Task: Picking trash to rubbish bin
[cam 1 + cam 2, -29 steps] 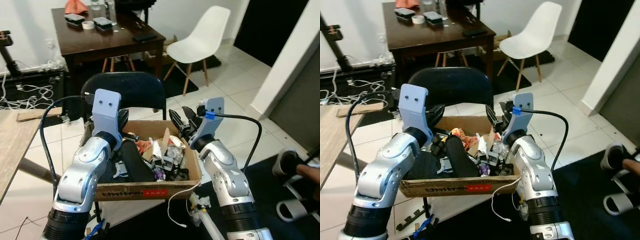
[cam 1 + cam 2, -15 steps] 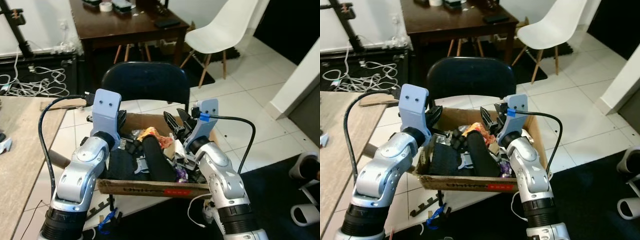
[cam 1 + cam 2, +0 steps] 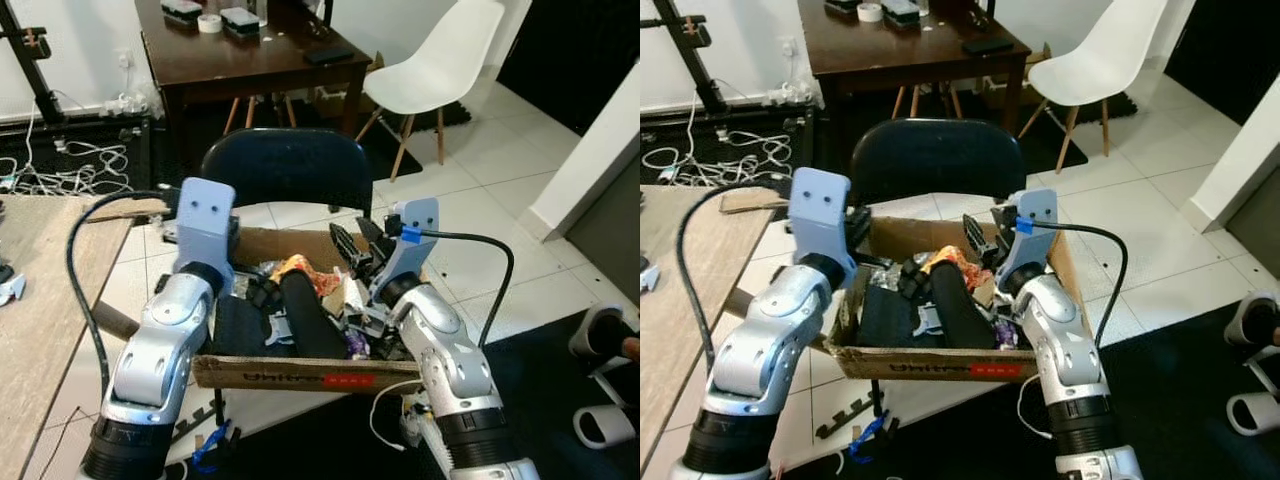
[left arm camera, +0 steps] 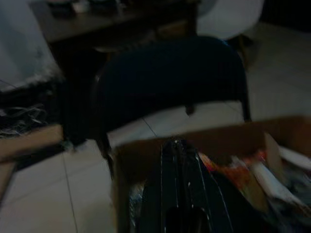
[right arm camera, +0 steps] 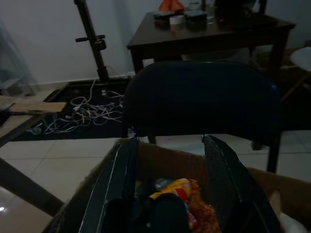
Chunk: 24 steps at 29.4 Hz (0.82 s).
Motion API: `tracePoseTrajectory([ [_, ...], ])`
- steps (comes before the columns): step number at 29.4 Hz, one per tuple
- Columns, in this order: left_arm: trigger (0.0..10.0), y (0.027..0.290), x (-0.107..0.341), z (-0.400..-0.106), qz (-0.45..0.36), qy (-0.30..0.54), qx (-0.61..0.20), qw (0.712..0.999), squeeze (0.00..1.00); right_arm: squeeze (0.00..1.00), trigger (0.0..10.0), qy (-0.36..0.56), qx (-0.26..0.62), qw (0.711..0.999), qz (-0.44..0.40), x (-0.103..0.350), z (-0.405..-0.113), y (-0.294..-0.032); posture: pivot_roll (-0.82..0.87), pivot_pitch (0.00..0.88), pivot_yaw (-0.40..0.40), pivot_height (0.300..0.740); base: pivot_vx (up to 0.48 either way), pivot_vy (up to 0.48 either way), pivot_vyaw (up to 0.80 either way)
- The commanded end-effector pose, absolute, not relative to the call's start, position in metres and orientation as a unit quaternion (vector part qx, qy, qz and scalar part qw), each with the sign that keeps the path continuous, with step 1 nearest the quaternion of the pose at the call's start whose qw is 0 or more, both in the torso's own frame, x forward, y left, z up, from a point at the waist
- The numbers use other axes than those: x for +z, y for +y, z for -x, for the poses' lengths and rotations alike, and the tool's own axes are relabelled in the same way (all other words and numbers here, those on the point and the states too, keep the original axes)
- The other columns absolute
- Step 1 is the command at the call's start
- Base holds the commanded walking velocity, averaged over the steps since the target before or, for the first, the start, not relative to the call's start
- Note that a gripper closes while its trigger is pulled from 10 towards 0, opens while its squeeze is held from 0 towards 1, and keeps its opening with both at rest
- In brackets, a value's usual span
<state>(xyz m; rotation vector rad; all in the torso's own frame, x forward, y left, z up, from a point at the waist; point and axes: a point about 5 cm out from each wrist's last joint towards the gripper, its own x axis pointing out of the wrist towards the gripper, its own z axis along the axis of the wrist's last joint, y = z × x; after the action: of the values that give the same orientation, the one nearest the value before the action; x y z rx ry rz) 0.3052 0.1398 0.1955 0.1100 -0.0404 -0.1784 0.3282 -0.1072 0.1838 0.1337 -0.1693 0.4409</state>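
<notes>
A cardboard box [image 3: 300, 374] stuffed with trash rests on the seat of a black chair [image 3: 285, 165]. Inside lie an orange-yellow wrapper [image 3: 300, 267], a black roll [image 3: 305, 322], and mixed papers and plastics [image 3: 352, 318]. My left gripper [image 3: 232, 236] hovers at the box's back left corner, its fingers [image 4: 178, 165] pressed together, with nothing visible between them. My right gripper [image 3: 352, 244] sits over the box's back right part. Its fingers [image 5: 221, 170] are spread open above the wrapper [image 5: 176, 187].
A dark wooden table [image 3: 260, 60] with tape and small items stands behind the chair, and a white chair [image 3: 435, 70] is at the back right. Cables [image 3: 60, 160] lie on the floor at left, beside a wooden tabletop [image 3: 40, 300]. A white cord [image 3: 385, 425] dangles under the box.
The camera has swung, so the whole scene sits differently in frame. Both grippers stay over the back of the box; the right one remains open.
</notes>
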Motion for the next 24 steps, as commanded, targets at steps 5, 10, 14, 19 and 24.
tracePoseTrajectory([
  [5,10.0,0.136,0.194,-0.303,-0.057,-0.017,-0.104,0.993,0.00,0.00,10.0,-0.070,0.223,0.970,-0.072,0.176,-0.325,-0.106,0.19,0.104,-0.048,0.740,0.000,0.000,0.00],
  [10,10.0,0.132,0.195,-0.305,-0.043,-0.020,-0.106,0.993,0.00,0.00,10.0,-0.066,0.223,0.969,-0.077,0.174,-0.324,-0.104,0.19,0.104,-0.043,0.740,0.000,0.000,0.00],
  [14,10.0,0.130,0.197,-0.305,-0.030,-0.025,-0.109,0.993,0.00,0.00,10.0,-0.064,0.224,0.969,-0.080,0.174,-0.323,-0.104,0.19,0.102,-0.037,0.740,0.000,0.000,0.00],
  [19,10.0,0.128,0.197,-0.305,-0.029,-0.027,-0.113,0.993,0.00,0.00,10.0,-0.063,0.225,0.969,-0.079,0.173,-0.322,-0.103,0.19,0.102,-0.037,0.740,0.000,0.000,0.00],
  [24,10.0,0.125,0.197,-0.304,-0.030,-0.029,-0.118,0.992,0.00,0.00,10.0,-0.065,0.227,0.970,-0.054,0.173,-0.322,-0.103,0.18,0.099,-0.033,0.740,0.000,0.000,0.16],
])
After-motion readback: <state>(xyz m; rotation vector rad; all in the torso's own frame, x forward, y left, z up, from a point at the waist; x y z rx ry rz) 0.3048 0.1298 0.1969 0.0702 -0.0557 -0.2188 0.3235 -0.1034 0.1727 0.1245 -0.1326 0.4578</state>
